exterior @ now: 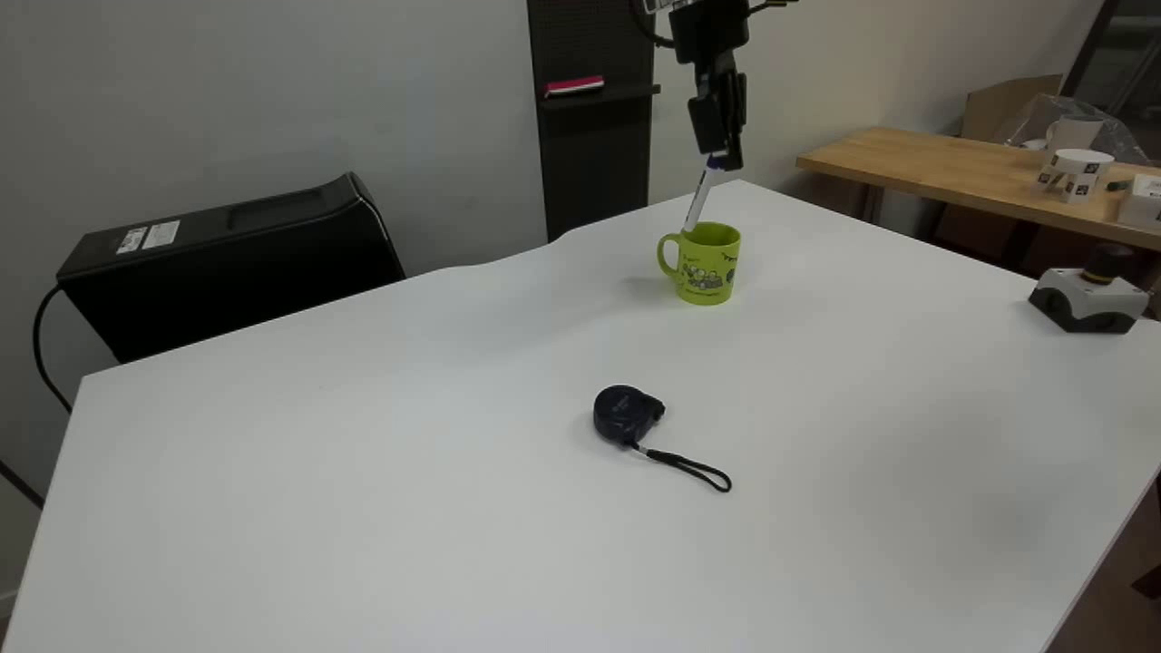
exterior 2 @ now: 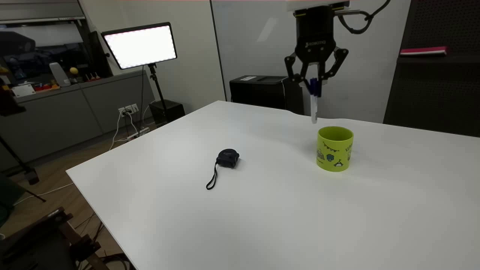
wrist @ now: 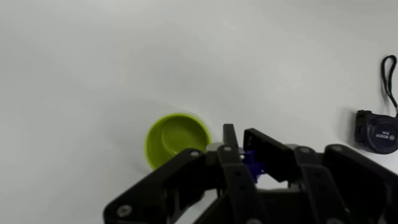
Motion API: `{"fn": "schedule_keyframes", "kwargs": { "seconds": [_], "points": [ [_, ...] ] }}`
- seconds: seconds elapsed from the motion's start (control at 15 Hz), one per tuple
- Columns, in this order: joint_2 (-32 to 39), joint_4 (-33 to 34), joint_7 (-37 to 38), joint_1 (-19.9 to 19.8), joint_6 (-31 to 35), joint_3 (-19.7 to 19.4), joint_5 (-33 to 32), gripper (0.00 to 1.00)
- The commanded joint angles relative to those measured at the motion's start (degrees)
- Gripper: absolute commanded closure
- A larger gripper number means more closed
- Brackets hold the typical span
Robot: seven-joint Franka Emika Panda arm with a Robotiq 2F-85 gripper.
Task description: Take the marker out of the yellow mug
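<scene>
Robotiq gripper [exterior 2: 314,90] clamped on marker [exterior 2: 314,108] by blue cap [wrist: 253,162]; long axis downward, tilted; lower end just outside yellow-green mug [exterior 2: 335,150].

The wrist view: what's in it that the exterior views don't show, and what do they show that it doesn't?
Only the wrist view shows the bottom inside the yellow mug. Only the exterior views show the drawings on the mug's outside and the big black box past the edge of the table. All share the mug, the table, the tape measure and the gripper holding the marker by its blue cap.
</scene>
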Motion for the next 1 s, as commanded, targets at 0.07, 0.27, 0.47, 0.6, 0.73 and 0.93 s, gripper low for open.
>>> {"fn": "schedule_keyframes", "kwargs": {
  "seconds": [0.07, 0.27, 0.47, 0.6, 0.73, 0.93],
  "points": [
    [4.56, 4.48, -2.26, 0.67, -3.95, 2.48, 1.66, 0.96],
    [6.33, 4.26, -2.70, 2.08, -3.71, 3.53, 1.04, 0.96],
    [8.01, 3.88, -2.57, 3.71, -3.07, 4.07, 0.32, 0.96],
    [9.02, 3.42, -2.59, 4.83, -2.62, 4.25, -0.23, 0.96],
    [9.56, 1.97, -1.03, 6.44, 0.75, 3.54, -1.91, 0.96],
    [10.77, 0.29, 0.22, 8.12, 7.41, 2.73, -4.99, 0.96]
  ]
}}
